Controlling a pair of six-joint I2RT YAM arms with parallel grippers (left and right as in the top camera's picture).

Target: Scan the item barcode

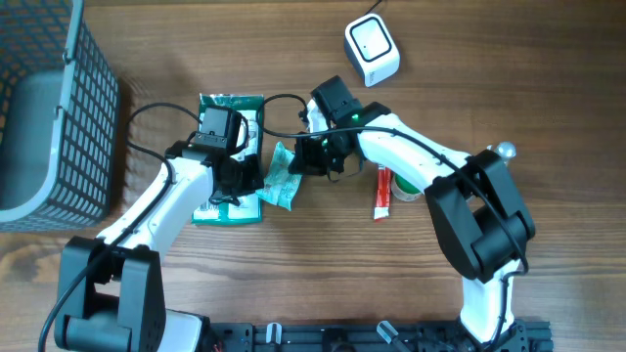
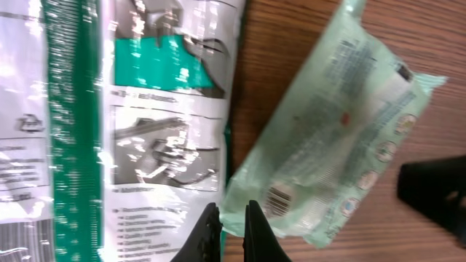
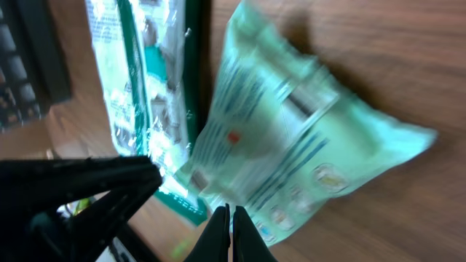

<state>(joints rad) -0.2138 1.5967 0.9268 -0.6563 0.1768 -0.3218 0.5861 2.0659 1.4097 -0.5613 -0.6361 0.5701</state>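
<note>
A pale green soft packet [image 1: 283, 178] is between my two grippers above the wooden table. My left gripper [image 2: 231, 207] is shut on the packet's [image 2: 328, 138] lower left edge, and a small barcode [image 2: 279, 198] shows on the face just right of the fingers. In the right wrist view, my right gripper [image 3: 231, 209] is shut beside the opposite edge of the packet [image 3: 291, 138]. From overhead, the left gripper [image 1: 250, 177] is left of the packet and the right gripper [image 1: 311, 159] is to its upper right. A white scanner [image 1: 372, 49] stands at the back.
A large white and green package [image 1: 231, 106] lies flat under the left arm. A red tube [image 1: 381, 194] and a small green-white item [image 1: 407, 192] lie beside the right arm. A grey wire basket [image 1: 59, 108] occupies the left edge.
</note>
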